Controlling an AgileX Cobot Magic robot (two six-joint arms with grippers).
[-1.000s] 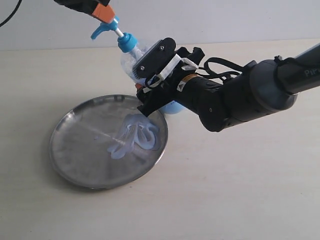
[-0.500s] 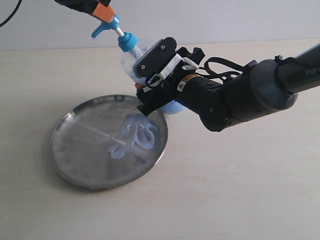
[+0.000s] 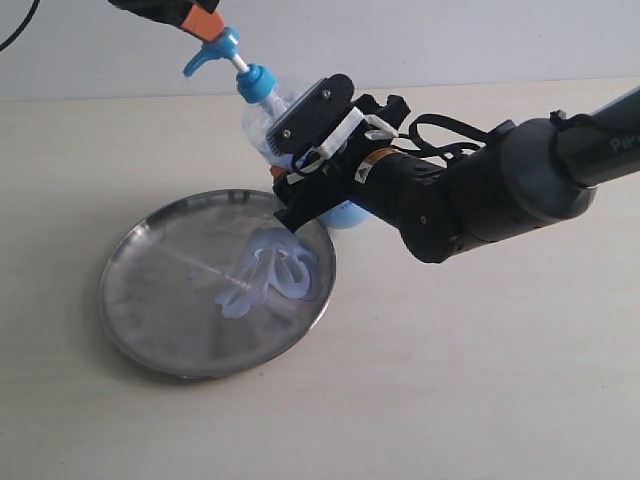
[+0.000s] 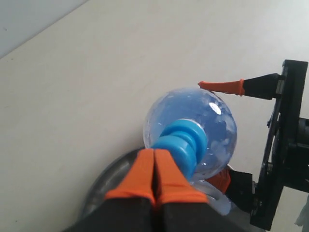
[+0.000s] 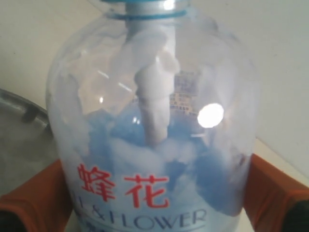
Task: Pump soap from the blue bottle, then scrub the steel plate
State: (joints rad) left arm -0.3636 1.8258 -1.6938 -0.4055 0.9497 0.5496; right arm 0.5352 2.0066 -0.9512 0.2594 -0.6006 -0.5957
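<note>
Nothing has shifted: my right jaws still clamp the blue bottle [image 3: 258, 122], left jaws shut atop its pump [image 3: 216, 50].

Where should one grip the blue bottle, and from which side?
Grip the blue bottle at its wide round body, at label height, from the side away from the steel plate. That probably leaves the pump head free and its spout toward the plate.
</note>
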